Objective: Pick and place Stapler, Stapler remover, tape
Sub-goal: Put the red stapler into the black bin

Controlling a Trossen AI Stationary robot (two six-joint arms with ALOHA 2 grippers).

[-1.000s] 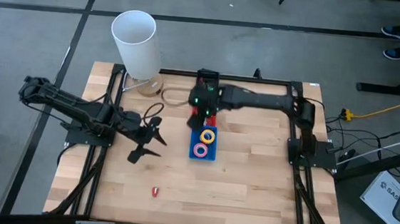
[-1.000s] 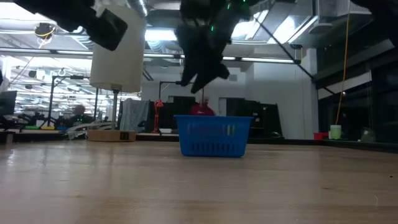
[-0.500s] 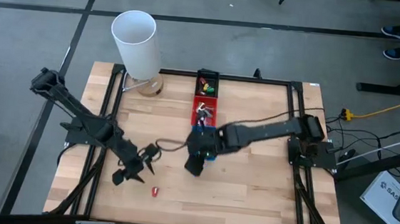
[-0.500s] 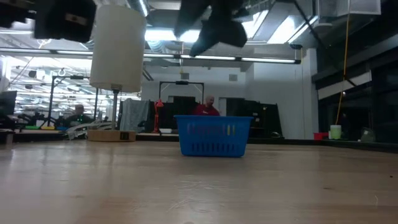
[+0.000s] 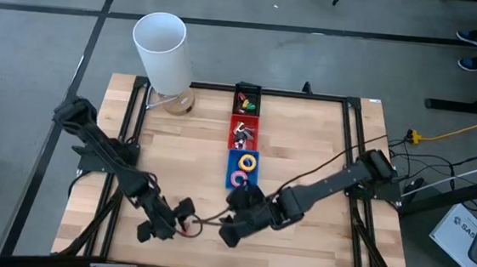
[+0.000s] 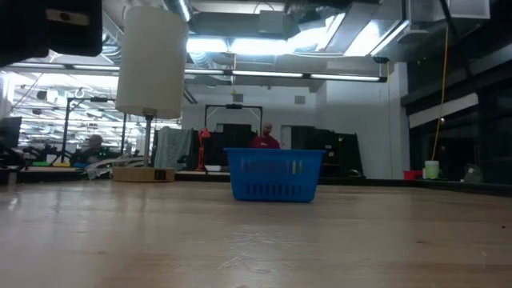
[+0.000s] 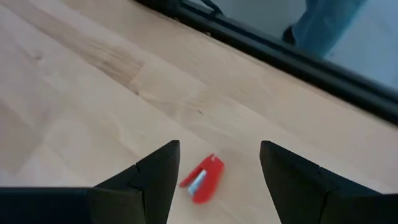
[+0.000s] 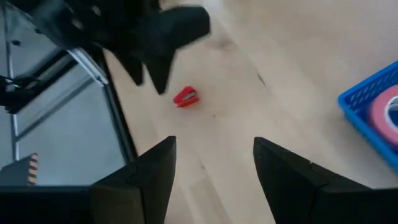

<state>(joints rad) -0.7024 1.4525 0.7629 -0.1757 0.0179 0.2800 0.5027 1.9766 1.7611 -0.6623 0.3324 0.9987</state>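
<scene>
Fingers of the left gripper [image 7: 217, 165] stand spread around the red stapler [image 7: 203, 178], ready to pinch; the right gripper [image 8: 211, 162], nearby, is also spread.

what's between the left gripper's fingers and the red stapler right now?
Nothing but bare wood. In the left wrist view the left gripper is open with the red stapler lying on the table between its fingertips, untouched.

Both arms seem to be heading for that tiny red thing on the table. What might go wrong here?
Two risks stand out. The left pincer is open around the small red stapler, which lies flat and tilted, so the fingers may nudge it aside rather than grip it. The right pincer, also open, sits close by facing the same spot, so the arms might bump each other.
</scene>
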